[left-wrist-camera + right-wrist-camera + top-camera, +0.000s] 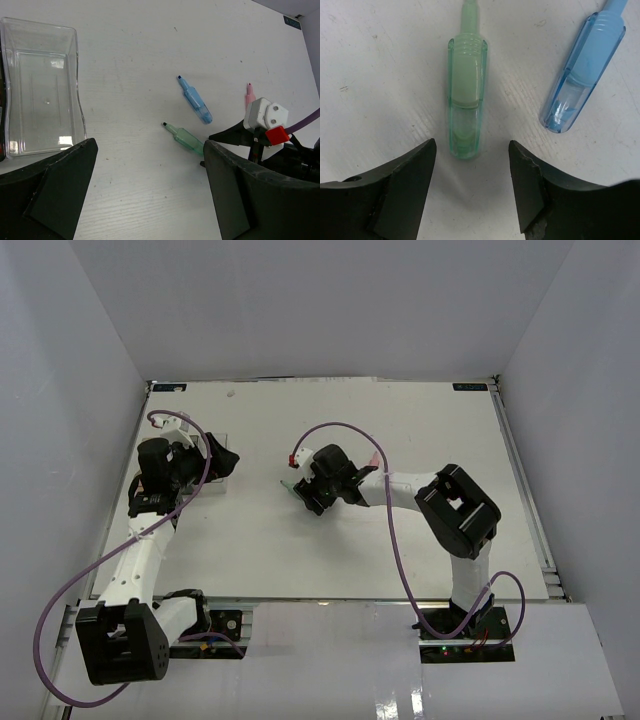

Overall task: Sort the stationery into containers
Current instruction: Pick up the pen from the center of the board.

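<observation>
The right hand (471,150), opened, straddles the end of the green tapered piece (466,95), which lies flat on the desk (380,75) with the blue piece (582,75) near at its side, and closing on only this end could let the smooth piece slip out.

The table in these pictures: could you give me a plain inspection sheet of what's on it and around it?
Surface: white table, faintly scuffed.
Job's things: green piece, blue piece and pink piece lie loose on the table, apart from each other; the clear box holds nothing.
Clutter: nothing seen.
Tools: left tool open, beside the clear box; right tool open, low at the green piece's wide end, not touching it.
Cables: a purple cable loops off each arm, away from the loose pieces.
Surroundings: plain pale walls on three sides.
</observation>
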You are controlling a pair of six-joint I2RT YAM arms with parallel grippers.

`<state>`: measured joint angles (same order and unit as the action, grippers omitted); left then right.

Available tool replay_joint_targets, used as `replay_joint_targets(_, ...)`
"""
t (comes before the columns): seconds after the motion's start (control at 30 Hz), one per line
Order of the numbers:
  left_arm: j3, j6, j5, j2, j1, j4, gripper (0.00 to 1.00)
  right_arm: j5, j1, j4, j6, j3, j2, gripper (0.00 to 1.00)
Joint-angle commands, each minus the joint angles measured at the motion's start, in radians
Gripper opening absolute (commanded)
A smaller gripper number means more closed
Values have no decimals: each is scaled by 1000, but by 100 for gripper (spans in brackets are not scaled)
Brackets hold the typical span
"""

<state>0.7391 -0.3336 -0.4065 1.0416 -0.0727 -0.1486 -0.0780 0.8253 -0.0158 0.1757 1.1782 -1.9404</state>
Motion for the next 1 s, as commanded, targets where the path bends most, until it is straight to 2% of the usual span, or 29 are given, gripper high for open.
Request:
replay_joint_targets(0.0,17,-4,-18,-8,-4,15,98,7,6,-12,13,5,-6,64)
replay_joint_targets(0.07,17,-8,-34,-5,-4,15,98,3,9,-25,13,-15,6,58)
replay_joint_targets(0.1,16,-13,-41,3,-4,18,98,1,8,-30,13,-18,9,47)
replay_joint_targets(0.13,16,-15,-49,5,-4,18,98,-3,11,-33,13,-28,12,44)
replay_joint_targets(0.27,13,-24,-58,9,-4,23,98,1,14,-49,8,-37,24,42)
replay_joint_targets(0.37,8,-33,-66,11,-4,30,98,9,15,-56,2,-54,43,34)
replay_joint_targets(0.53,-9,-80,-123,20,-4,49,98,18,21,-76,-21,-98,96,31)
replay_joint_targets(0.57,-17,-108,-159,21,-3,55,98,21,24,-78,-27,-106,119,29)
replay_joint_targets(0.8,-102,-266,-267,-6,2,102,98,64,55,-113,-80,-160,211,28)
replay_joint_targets(0.9,-151,-347,-262,-44,34,141,98,108,70,-145,-113,-181,251,28)
replay_joint_targets(0.97,-182,-386,-232,-70,100,199,98,145,83,-164,-143,-189,282,28)
